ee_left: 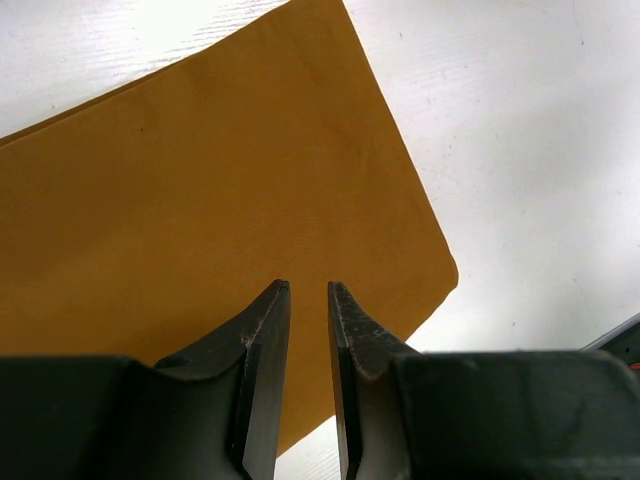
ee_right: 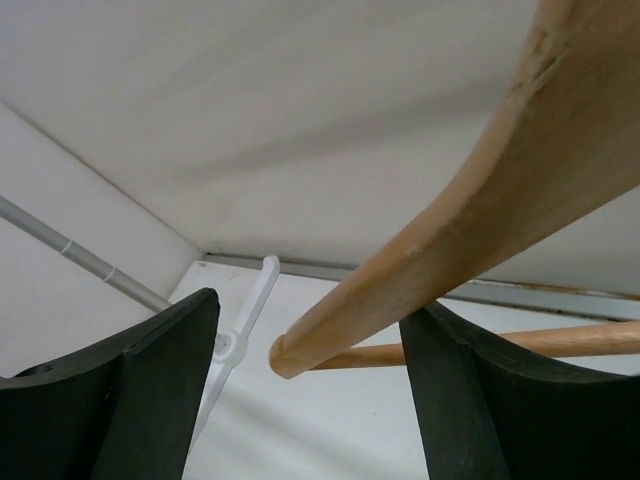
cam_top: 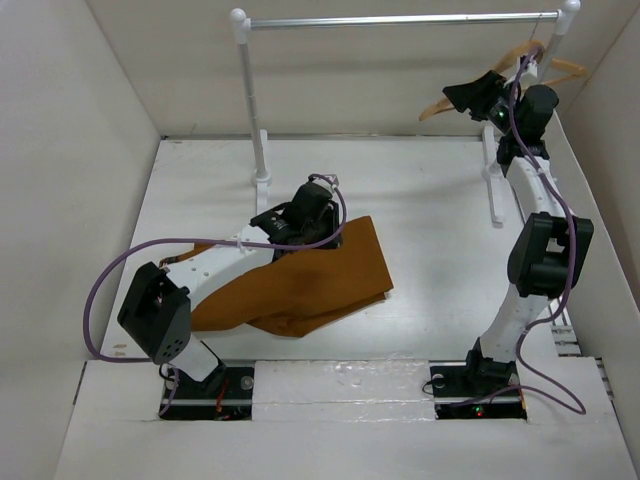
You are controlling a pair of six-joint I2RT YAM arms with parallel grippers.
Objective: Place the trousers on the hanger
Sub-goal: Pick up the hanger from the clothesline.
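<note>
Left gripper (ee_left: 309,290) is hovering barely parted, holding nothing, over one trousers (ee_left: 200,180) pile lying on the table (cam_top: 430,200), bare surface bordering its right edge. Right gripper (ee_right: 310,308) is gaping wide astride one hanger (ee_right: 450,230) arm, not clamping it, hanger hanging at right end of one rail (cam_top: 400,20).

A white table (cam_top: 420,190) fills the enclosure, its surface matte and faintly scuffed. Plain white walls close it in on three sides: a back wall (cam_top: 380,80), a left wall (cam_top: 70,150) and a right wall (cam_top: 620,150). Near the table's far edge stands a silver rail (cam_top: 400,20), carried on white posts (cam_top: 250,100) with flat feet. The light is soft and even, casting only faint shadows.
</note>
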